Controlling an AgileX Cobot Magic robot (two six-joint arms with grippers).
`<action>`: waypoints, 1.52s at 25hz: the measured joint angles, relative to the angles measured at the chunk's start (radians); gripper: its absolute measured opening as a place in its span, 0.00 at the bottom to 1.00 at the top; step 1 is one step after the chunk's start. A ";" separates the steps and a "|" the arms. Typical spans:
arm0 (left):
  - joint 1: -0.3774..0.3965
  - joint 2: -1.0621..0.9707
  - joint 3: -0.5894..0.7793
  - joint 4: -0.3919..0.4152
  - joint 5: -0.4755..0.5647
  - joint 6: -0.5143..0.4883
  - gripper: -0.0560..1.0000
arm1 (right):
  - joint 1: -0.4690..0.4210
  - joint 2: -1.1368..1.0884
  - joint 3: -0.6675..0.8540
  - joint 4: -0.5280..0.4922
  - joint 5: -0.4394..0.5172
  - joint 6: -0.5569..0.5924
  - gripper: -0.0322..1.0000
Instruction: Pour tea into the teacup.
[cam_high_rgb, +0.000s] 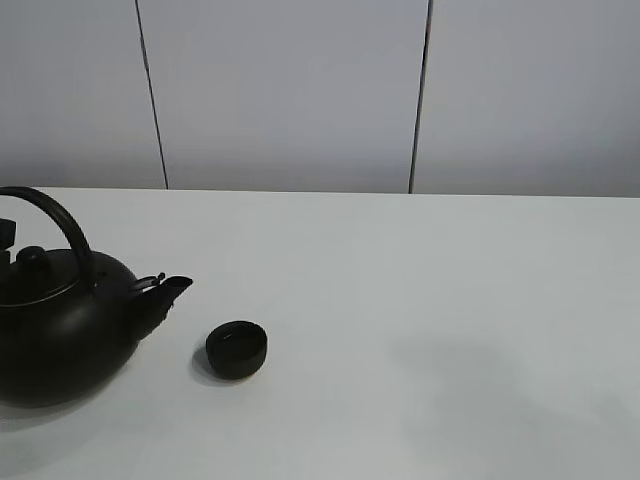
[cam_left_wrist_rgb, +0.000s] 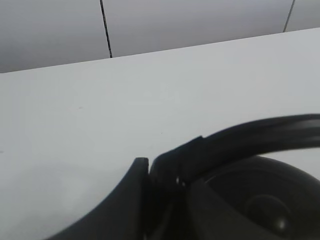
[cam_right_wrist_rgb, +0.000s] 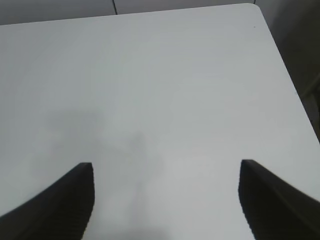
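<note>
The big round black teapot (cam_high_rgb: 60, 325) stands at the left of the white table, upright, its spout (cam_high_rgb: 165, 292) pointing right. The small black teacup (cam_high_rgb: 237, 349) sits on the table just right of the spout, apart from it. No tea trickle shows. My left gripper (cam_left_wrist_rgb: 150, 167) is shut on the teapot's arched handle (cam_left_wrist_rgb: 250, 137); in the high view only a bit of it (cam_high_rgb: 5, 232) shows at the left edge. My right gripper (cam_right_wrist_rgb: 166, 170) is open and empty over bare table, out of the high view.
The white table (cam_high_rgb: 420, 300) runs back to a grey panelled wall (cam_high_rgb: 290, 90). In the right wrist view the table's rounded corner (cam_right_wrist_rgb: 254, 6) and side edge show.
</note>
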 joint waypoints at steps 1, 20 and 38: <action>0.000 0.000 0.000 0.000 0.000 0.000 0.16 | 0.000 0.000 0.000 0.000 0.000 0.000 0.56; 0.000 0.084 0.000 0.000 -0.086 -0.007 0.17 | 0.000 0.000 0.000 0.000 0.000 0.000 0.56; 0.000 0.083 0.047 0.010 -0.137 -0.043 0.33 | 0.000 0.000 0.000 0.000 -0.001 0.000 0.56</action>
